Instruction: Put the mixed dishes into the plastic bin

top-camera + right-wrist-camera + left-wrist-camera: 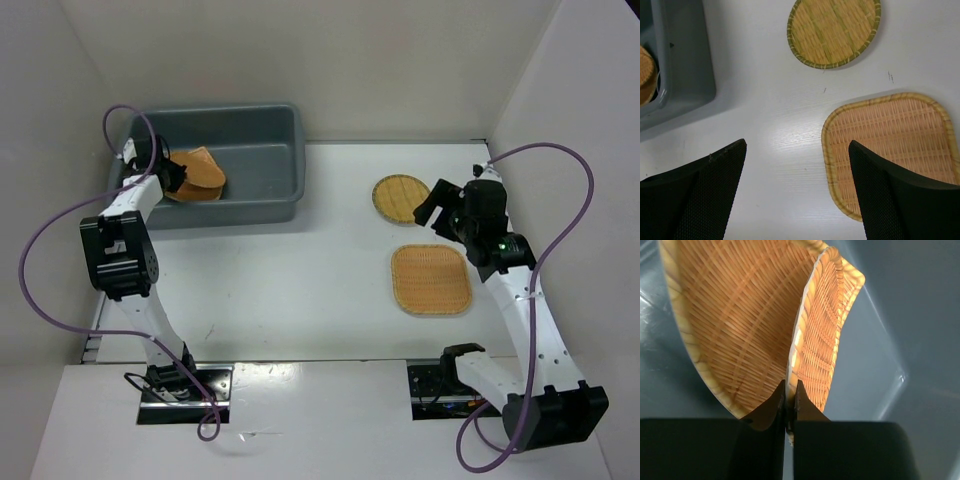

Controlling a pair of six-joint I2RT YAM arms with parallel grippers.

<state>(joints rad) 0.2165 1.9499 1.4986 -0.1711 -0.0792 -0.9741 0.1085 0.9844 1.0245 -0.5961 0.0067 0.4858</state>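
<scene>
The left gripper (pixel 790 390), pinched on a plate (pixel 740 315) inside the bin (pixel 270 140), needs only to release; the right gripper (pixel 797 190) gapes empty near the square plate (pixel 895 145).

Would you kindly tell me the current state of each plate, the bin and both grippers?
left gripper: shut on the held plate, at its rim
right gripper: open, empty, above the table
held plate: on edge inside the plastic bin
second plate: in the bin, ungripped
round plate: flat on the table
square plate: flat on the table
plastic bin: upright, open-topped
</scene>
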